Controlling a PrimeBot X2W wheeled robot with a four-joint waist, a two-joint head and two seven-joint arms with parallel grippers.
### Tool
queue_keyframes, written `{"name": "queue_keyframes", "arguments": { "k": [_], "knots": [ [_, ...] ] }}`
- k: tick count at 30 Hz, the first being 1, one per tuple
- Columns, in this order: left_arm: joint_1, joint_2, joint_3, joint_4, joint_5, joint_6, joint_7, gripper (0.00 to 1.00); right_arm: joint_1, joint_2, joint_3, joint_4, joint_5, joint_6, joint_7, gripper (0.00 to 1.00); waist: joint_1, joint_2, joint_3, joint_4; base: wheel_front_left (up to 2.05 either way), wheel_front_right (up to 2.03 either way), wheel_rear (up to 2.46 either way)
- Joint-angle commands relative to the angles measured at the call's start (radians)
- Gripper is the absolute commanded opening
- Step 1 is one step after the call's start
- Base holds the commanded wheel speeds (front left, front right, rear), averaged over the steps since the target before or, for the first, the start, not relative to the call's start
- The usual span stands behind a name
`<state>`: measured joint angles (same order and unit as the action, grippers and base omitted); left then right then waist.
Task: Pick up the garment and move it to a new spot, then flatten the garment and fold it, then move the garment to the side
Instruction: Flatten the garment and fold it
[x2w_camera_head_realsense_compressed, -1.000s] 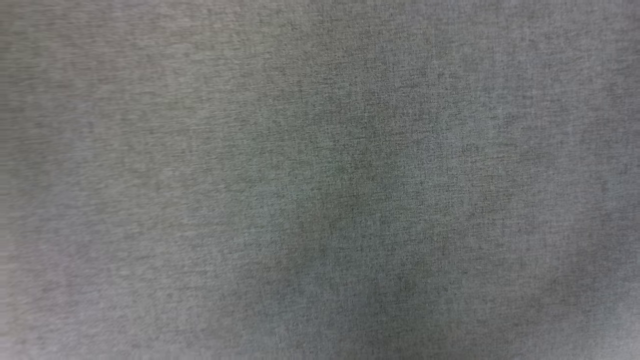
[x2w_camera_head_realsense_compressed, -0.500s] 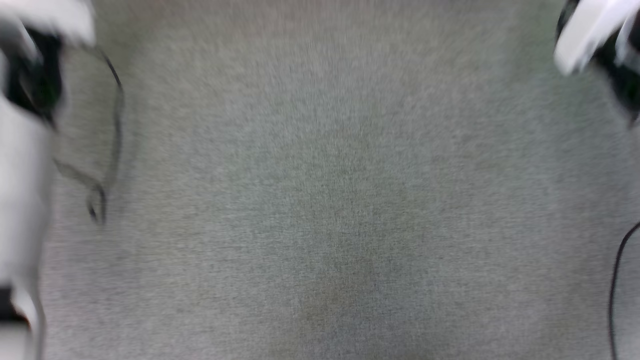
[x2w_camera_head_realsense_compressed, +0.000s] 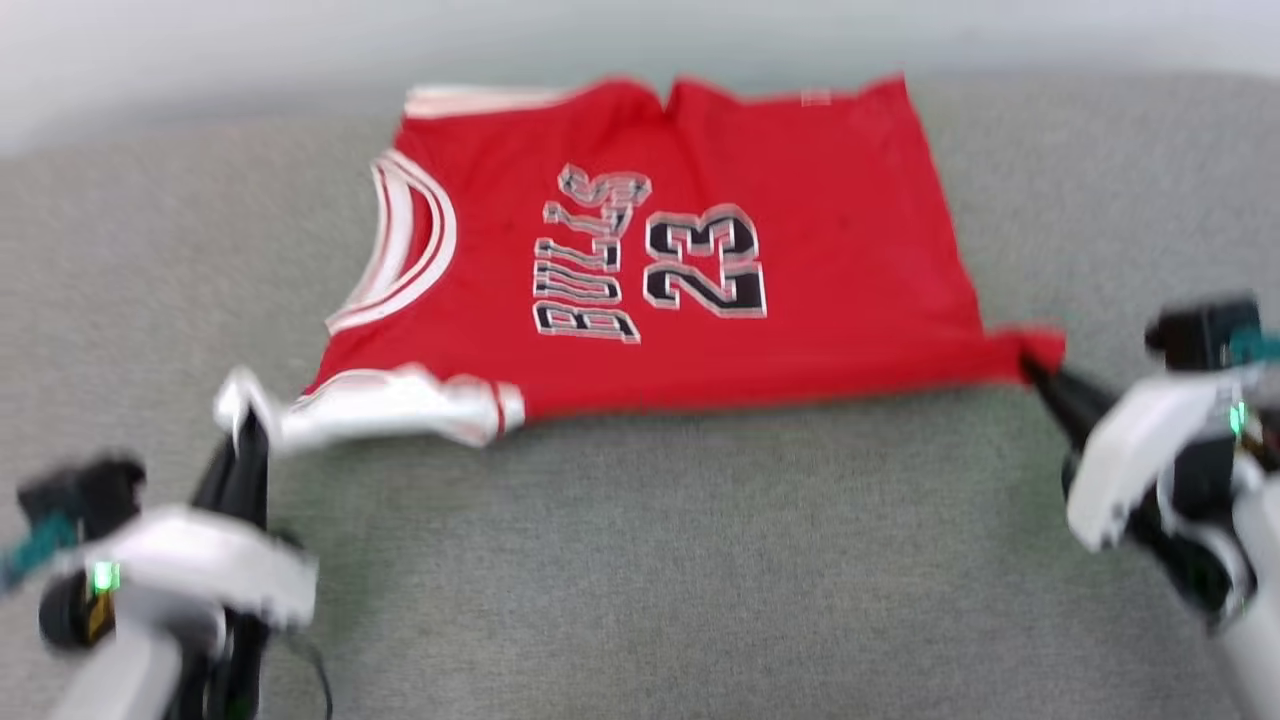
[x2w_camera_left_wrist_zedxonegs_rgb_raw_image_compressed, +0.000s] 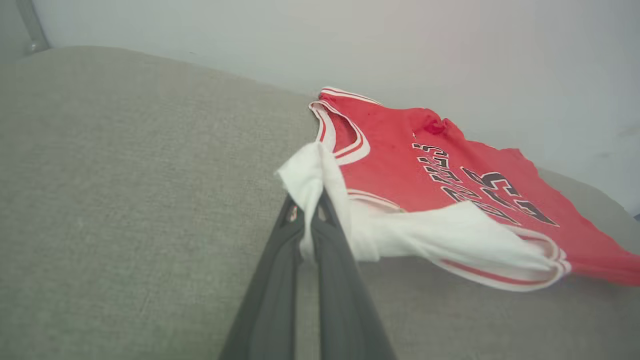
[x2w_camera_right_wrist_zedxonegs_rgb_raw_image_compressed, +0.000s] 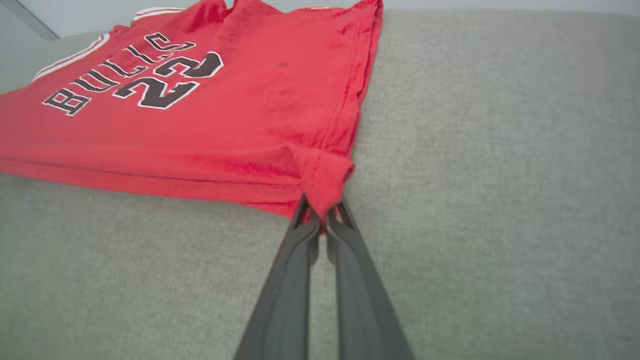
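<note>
The garment (x2w_camera_head_realsense_compressed: 800, 260) is a red jersey with black white-outlined letters and the number 23, spread nearly flat on the grey fabric surface, collar toward the left in the head view. My left gripper (x2w_camera_head_realsense_compressed: 245, 425) is shut on the tip of its white sleeve (x2w_camera_left_wrist_zedxonegs_rgb_raw_image_compressed: 310, 175), which is pulled out toward the near left. My right gripper (x2w_camera_head_realsense_compressed: 1035, 370) is shut on the red bottom corner (x2w_camera_right_wrist_zedxonegs_rgb_raw_image_compressed: 322, 182) of the garment at the near right. The near edge of the jersey runs taut between the two grips.
The grey fabric surface (x2w_camera_head_realsense_compressed: 640, 560) stretches wide in front of the garment and to both sides. A pale wall (x2w_camera_left_wrist_zedxonegs_rgb_raw_image_compressed: 350, 45) rises right behind the jersey's far edge. My pale forearms (x2w_camera_head_realsense_compressed: 190, 580) sit at the lower corners of the head view.
The head camera has swung up: before it showed bare grey fabric, then blurred arms at the edges, and now the jersey and both grippers are in view.
</note>
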<state>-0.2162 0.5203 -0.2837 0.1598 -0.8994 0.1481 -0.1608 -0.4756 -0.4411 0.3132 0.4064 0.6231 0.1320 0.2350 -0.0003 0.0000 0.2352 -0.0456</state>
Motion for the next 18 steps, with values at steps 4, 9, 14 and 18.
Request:
{"name": "queue_keyframes", "arguments": {
  "k": [4, 9, 14, 18],
  "knots": [
    [0.171, 0.030, 0.025, -0.123, -0.023, 0.084, 0.027, 0.00, 0.168, 0.009, -0.077, -0.089, -0.018, -0.002, 0.041, 0.00, 0.0003, 0.0000, -0.092, 0.015, 0.00, 0.00, 0.00],
    [0.344, 0.044, 0.029, -0.265, -0.045, 0.165, 0.067, 0.00, 0.389, 0.064, -0.193, -0.232, -0.055, -0.002, 0.114, 0.00, 0.0003, 0.0000, -0.145, 0.029, 0.00, 0.00, 0.00],
    [0.449, 0.052, 0.029, -0.370, -0.059, 0.215, 0.089, 0.00, 0.579, 0.150, -0.306, -0.397, -0.103, -0.002, 0.222, 0.00, 0.0003, 0.0000, -0.171, 0.040, 0.00, 0.00, 0.00],
    [0.456, 0.068, 0.031, -0.421, -0.058, 0.228, 0.111, 0.00, 0.648, 0.204, -0.366, -0.519, -0.151, -0.002, 0.300, 0.00, 0.0003, 0.0000, -0.163, 0.051, 0.00, 0.00, 0.00]
  ]
}}
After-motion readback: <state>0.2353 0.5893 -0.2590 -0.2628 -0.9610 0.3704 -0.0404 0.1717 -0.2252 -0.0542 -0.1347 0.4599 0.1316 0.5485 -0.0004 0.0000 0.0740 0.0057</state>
